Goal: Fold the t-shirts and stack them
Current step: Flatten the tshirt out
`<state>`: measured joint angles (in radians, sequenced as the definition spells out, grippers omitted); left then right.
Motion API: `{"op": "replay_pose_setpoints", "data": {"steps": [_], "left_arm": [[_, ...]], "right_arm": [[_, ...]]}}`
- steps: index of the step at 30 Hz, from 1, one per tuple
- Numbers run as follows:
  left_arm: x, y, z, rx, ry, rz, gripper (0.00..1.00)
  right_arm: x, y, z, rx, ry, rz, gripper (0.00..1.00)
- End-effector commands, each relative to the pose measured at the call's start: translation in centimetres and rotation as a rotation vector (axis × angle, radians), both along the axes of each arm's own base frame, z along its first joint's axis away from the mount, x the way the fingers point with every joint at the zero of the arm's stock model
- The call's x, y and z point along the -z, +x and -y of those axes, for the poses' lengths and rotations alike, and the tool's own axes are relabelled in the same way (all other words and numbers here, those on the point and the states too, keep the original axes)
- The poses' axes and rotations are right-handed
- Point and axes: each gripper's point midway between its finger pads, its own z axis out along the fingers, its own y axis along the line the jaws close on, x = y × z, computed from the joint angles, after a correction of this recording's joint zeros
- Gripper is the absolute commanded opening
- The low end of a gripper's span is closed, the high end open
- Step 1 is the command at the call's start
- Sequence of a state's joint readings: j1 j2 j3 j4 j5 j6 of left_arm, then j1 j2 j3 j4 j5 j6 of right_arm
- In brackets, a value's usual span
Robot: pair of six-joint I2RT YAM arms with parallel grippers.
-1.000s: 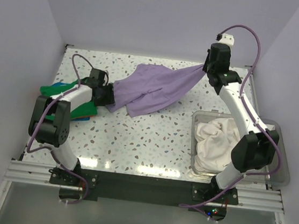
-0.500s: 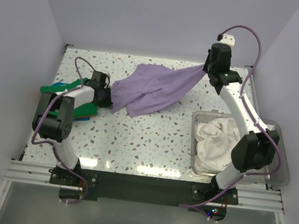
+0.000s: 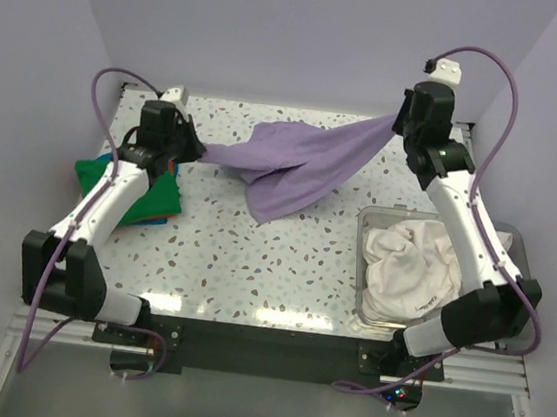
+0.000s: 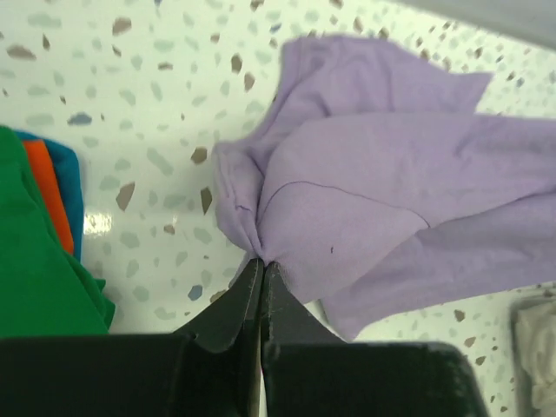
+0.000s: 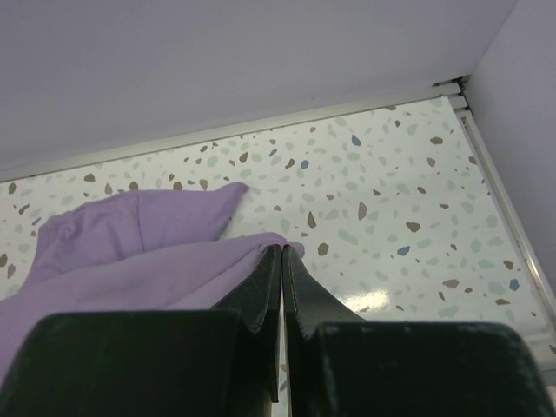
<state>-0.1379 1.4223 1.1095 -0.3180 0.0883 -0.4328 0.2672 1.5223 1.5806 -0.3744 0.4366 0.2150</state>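
A lavender t-shirt [image 3: 298, 166] hangs stretched between both arms above the speckled table. My left gripper [image 3: 197, 148] is shut on its left corner; the wrist view has the cloth [image 4: 365, 200] bunched at the closed tips [image 4: 262, 265]. My right gripper [image 3: 399, 122] is shut on the far right corner, with the fabric [image 5: 148, 261] pinched at its tips [image 5: 281, 250]. A folded green t-shirt [image 3: 139, 198] lies at the left, with blue and orange edges [image 4: 56, 195] beneath it. A cream t-shirt [image 3: 407, 269] sits crumpled in the bin.
A clear plastic bin [image 3: 522, 327] stands at the front right of the table. White walls close in on the left, back and right. The table's back rail [image 5: 347, 109] runs close behind the right gripper.
My left gripper shut on the lavender shirt's left corner, then rose and swung toward the back left, pulling the cloth taut. The right gripper lifted slightly with its corner.
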Motion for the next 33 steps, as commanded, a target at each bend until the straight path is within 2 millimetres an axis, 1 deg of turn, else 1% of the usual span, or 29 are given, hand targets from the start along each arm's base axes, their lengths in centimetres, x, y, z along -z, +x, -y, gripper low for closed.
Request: {"op": "replay_pose_setpoints", "data": {"steps": [1, 4, 5, 7, 8, 9, 10, 11, 12, 13, 14, 15, 16, 17, 18, 19, 20, 21, 22, 23, 24, 25, 26, 27, 28, 29, 30, 32, 33], "left_arm": [[-4.9, -0.4, -0.6, -0.037, -0.018, 0.092, 0.00], [-6.9, -1.0, -1.0, -0.057, -0.027, 0.121, 0.00], [-7.7, -0.9, -1.2, -0.061, -0.035, 0.135, 0.00], [-8.1, -0.4, -1.3, -0.045, -0.075, 0.135, 0.00], [-8.5, 0.1, -1.8, -0.050, -0.086, 0.138, 0.00], [-8.4, 0.5, -1.4, -0.017, -0.113, 0.135, 0.00], [-6.6, 1.4, -1.3, -0.001, -0.131, 0.090, 0.00], [-6.3, 2.2, -1.1, 0.026, -0.154, 0.078, 0.00], [-4.3, 3.5, -0.9, 0.060, -0.195, 0.039, 0.00], [-3.3, 4.4, -0.5, 0.079, -0.211, 0.027, 0.00], [-1.7, 6.6, -1.4, 0.071, -0.245, 0.015, 0.00], [-0.7, 7.8, -1.6, 0.069, -0.249, 0.009, 0.00], [0.2, 9.0, -1.8, 0.065, -0.249, 0.002, 0.09], [-0.5, 10.9, -2.2, 0.059, -0.248, 0.034, 0.21], [2.4, 12.6, -2.3, 0.045, -0.252, -0.007, 0.25], [2.7, 13.5, -2.5, 0.038, -0.250, -0.006, 0.32], [1.9, 14.9, -2.6, 0.039, -0.247, 0.020, 0.37], [2.4, 15.3, -2.7, 0.035, -0.245, 0.017, 0.43], [2.2, 15.4, -2.6, 0.030, -0.238, 0.028, 0.48], [2.7, 14.8, -2.1, 0.035, -0.229, 0.020, 0.49], [1.8, 14.5, -2.1, 0.037, -0.206, 0.053, 0.50], [2.0, 13.9, -1.7, 0.047, -0.197, 0.052, 0.52], [3.5, 12.7, -1.2, 0.061, -0.191, 0.018, 0.52], [3.8, 11.9, -1.2, 0.082, -0.174, 0.007, 0.52], [5.1, 10.7, 0.1, 0.111, -0.161, -0.028, 0.52], [5.8, 10.1, 0.7, 0.123, -0.146, -0.047, 0.52], [6.2, 9.6, 0.9, 0.131, -0.126, -0.056, 0.52], [8.1, 8.4, 0.4, 0.094, -0.061, -0.127, 0.54], [8.5, 8.2, 0.2, 0.081, -0.034, -0.142, 0.57]], "right_arm": [[-4.7, -3.0, 2.2, 0.052, -0.015, 0.115, 0.00], [-6.0, -4.6, 2.9, 0.065, -0.032, 0.144, 0.00], [-6.2, -4.9, 3.3, 0.080, -0.042, 0.147, 0.00], [-6.3, -4.9, 3.7, 0.091, -0.068, 0.145, 0.00], [-6.1, -4.8, 3.9, 0.102, -0.081, 0.140, 0.00], [-5.8, -4.5, 4.0, 0.107, -0.088, 0.134, 0.00], [-5.4, -4.0, 3.9, 0.107, -0.095, 0.128, 0.00], [-3.9, -2.9, 4.0, 0.111, -0.105, 0.096, 0.00], [-2.9, -2.0, 3.7, 0.091, -0.103, 0.073, 0.00], [-2.5, -1.3, 3.7, 0.091, -0.099, 0.059, 0.00], [0.2, 0.5, 3.4, 0.082, -0.107, -0.003, 0.00], [1.3, 1.4, 3.3, 0.082, -0.108, -0.028, 0.00], [1.7, 2.4, 3.2, 0.083, -0.095, -0.038, 0.00], [2.7, 3.2, 3.2, 0.083, -0.092, -0.064, 0.00], [5.4, 4.7, 2.9, 0.080, -0.097, -0.123, 0.00], [5.5, 5.4, 2.6, 0.073, -0.086, -0.137, 0.00], [6.1, 5.9, 2.3, 0.066, -0.083, -0.156, 0.00], [8.2, 6.7, 2.1, 0.062, -0.089, -0.204, 0.00], [8.3, 6.9, 1.9, 0.056, -0.078, -0.218, 0.00], [9.0, 7.1, 1.7, 0.053, -0.078, -0.235, 0.00], [9.9, 7.3, 1.6, 0.053, -0.078, -0.255, 0.00], [10.4, 7.2, 1.6, 0.055, -0.074, -0.269, 0.00], [10.8, 7.1, 1.4, 0.051, -0.067, -0.277, 0.00], [11.5, 6.9, 1.4, 0.049, -0.067, -0.293, 0.00], [11.8, 6.7, 1.4, 0.049, -0.060, -0.297, 0.00], [12.0, 6.6, 1.2, 0.042, -0.056, -0.301, 0.00], [12.6, 6.4, 1.3, 0.042, -0.054, -0.315, 0.00], [12.5, 6.0, 1.2, 0.040, -0.050, -0.313, 0.00], [12.8, 5.7, 1.2, 0.037, -0.050, -0.321, 0.00]]}}
